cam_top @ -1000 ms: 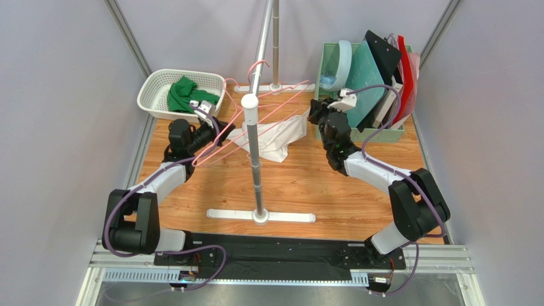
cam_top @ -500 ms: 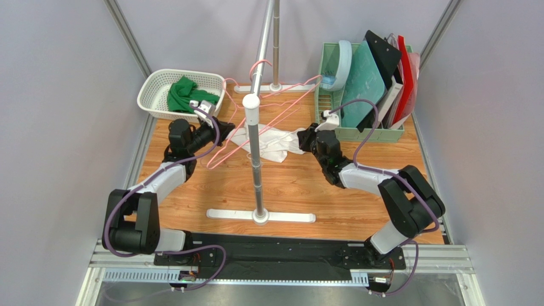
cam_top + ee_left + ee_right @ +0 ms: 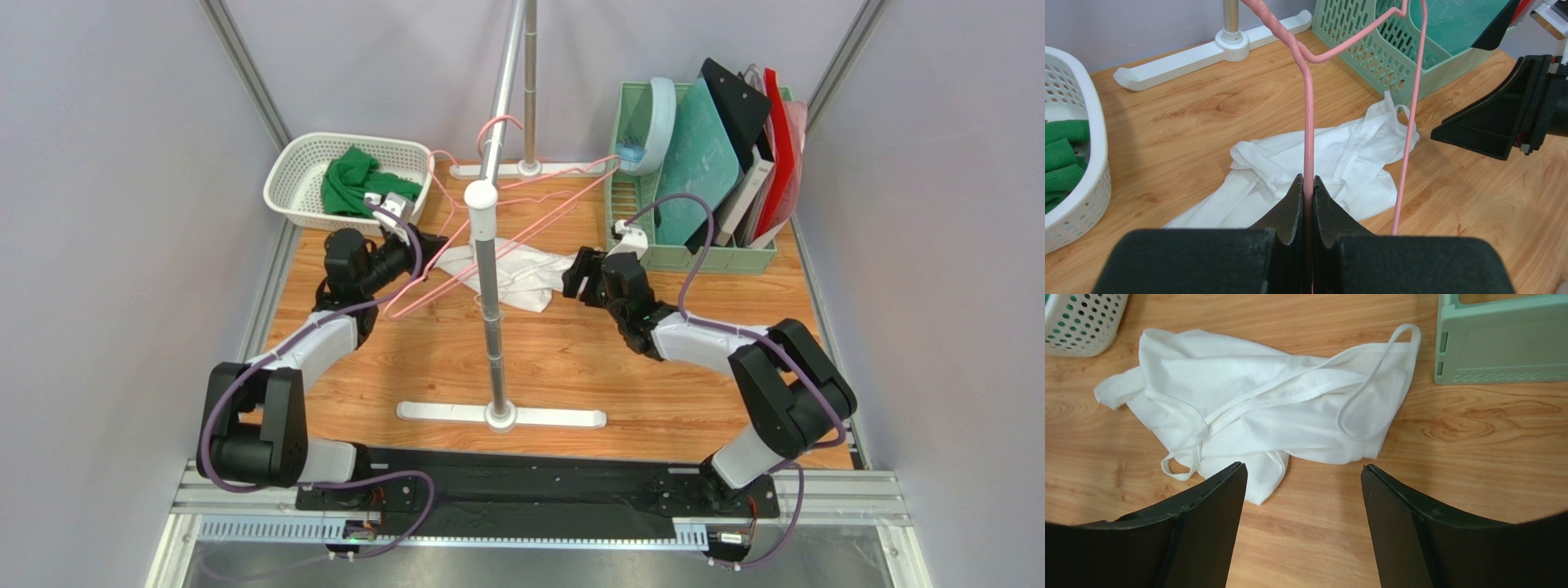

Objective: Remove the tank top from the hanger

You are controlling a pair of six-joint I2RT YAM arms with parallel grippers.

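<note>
Tabletop [image 3: 589,368] now carries the white tank top [image 3: 1272,410], crumpled between the rack pole [image 3: 492,321] and the green organizer [image 3: 705,259]; a second ago it was stretched up off the pink hanger [image 3: 1308,122]. Right gripper [image 3: 1303,468] has let go, jaws spread wide just above the cloth. Left gripper [image 3: 1308,184] stays clenched on the bare hanger wire, so removal looks done.

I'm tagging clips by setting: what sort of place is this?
Probably a lab test cell staged as a laundry corner: bare grey walls, a garment rack with a pink hanger, a basket of green clothes.
</note>
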